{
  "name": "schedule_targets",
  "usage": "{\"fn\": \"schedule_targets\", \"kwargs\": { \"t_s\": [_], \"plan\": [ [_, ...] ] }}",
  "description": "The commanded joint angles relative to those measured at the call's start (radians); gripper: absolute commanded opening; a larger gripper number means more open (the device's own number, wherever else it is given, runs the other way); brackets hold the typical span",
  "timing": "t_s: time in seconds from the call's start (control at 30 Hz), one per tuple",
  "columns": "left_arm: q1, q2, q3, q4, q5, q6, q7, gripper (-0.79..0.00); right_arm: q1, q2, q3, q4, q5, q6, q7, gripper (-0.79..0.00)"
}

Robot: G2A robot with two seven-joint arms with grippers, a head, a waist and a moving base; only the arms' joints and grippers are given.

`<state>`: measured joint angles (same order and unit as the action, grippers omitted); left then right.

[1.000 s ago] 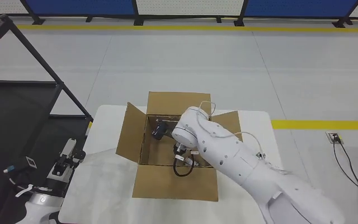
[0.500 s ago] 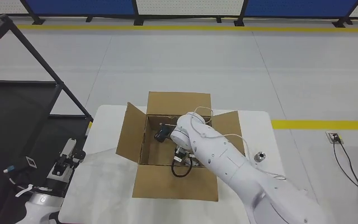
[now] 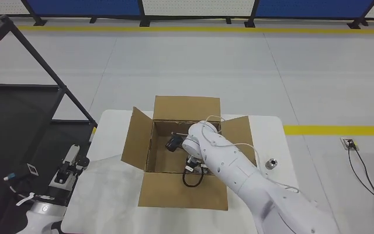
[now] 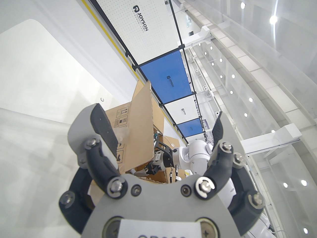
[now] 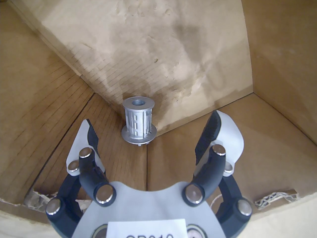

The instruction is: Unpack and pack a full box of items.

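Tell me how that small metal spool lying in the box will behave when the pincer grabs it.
The metal spool looks rigid and is probably heavy for its size, since it appears to be machined metal. Its bare barrel might slip in the open right pincer. Lying on its side, it would likely roll.

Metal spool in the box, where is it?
Right wrist view: the spool lies on its side on the box floor, beside a wall, ahead of the open right gripper.

An open cardboard box (image 3: 182, 190) is seen on the white tabletop (image 3: 111, 193), the right arm (image 3: 225, 161) is held down inside the box, and a small metal cylinder (image 3: 270, 164) is stood near the box, outside its side flap.
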<state>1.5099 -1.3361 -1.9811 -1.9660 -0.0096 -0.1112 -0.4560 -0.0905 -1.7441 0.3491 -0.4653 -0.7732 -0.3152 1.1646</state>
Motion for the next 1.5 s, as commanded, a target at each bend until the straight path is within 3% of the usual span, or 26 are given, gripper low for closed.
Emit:
{"fn": "schedule_targets", "kwargs": {
  "t_s": [0.0, 0.87, 1.03, 1.2, 1.27, 1.37, 1.4, 1.43, 1.47],
  "plan": [
    [0.0, 0.0, 0.0, 0.0, 0.0, 0.0, 0.0, 0.0, -0.001, -0.006, 0.001, 0.029, -0.001, -0.01, -0.006, 0.0],
    [0.0, 0.0, 0.0, 0.0, 0.0, 0.0, 0.0, 0.0, -0.031, -0.097, 0.014, 0.271, -0.012, 0.03, -0.093, 0.0],
    [0.0, 0.0, 0.0, 0.0, 0.0, 0.0, 0.0, 0.0, -0.034, -0.102, 0.024, 0.294, -0.005, 0.047, -0.099, -0.062],
    [0.0, 0.0, 0.0, 0.0, 0.0, 0.0, 0.0, 0.0, -0.035, -0.104, 0.031, 0.31, -0.006, 0.059, -0.097, -0.243],
    [0.0, 0.0, 0.0, 0.0, 0.0, 0.0, 0.0, 0.0, -0.036, -0.104, 0.033, 0.313, -0.008, 0.056, -0.098, -0.391],
    [0.0, 0.0, 0.0, 0.0, 0.0, 0.0, 0.0, 0.0, -0.036, -0.103, 0.038, 0.317, -0.006, 0.048, -0.098, -0.449],
    [0.0, 0.0, 0.0, 0.0, 0.0, 0.0, 0.0, 0.0, -0.035, -0.103, 0.04, 0.317, -0.006, 0.046, -0.101, -0.576],
    [0.0, 0.0, 0.0, 0.0, 0.0, 0.0, 0.0, 0.0, -0.035, -0.102, 0.042, 0.318, -0.005, 0.044, -0.105, -0.597],
    [0.0, 0.0, 0.0, 0.0, 0.0, 0.0, 0.0, 0.0, -0.034, -0.102, 0.043, 0.318, -0.005, 0.041, -0.109, -0.683]
  ]
}}
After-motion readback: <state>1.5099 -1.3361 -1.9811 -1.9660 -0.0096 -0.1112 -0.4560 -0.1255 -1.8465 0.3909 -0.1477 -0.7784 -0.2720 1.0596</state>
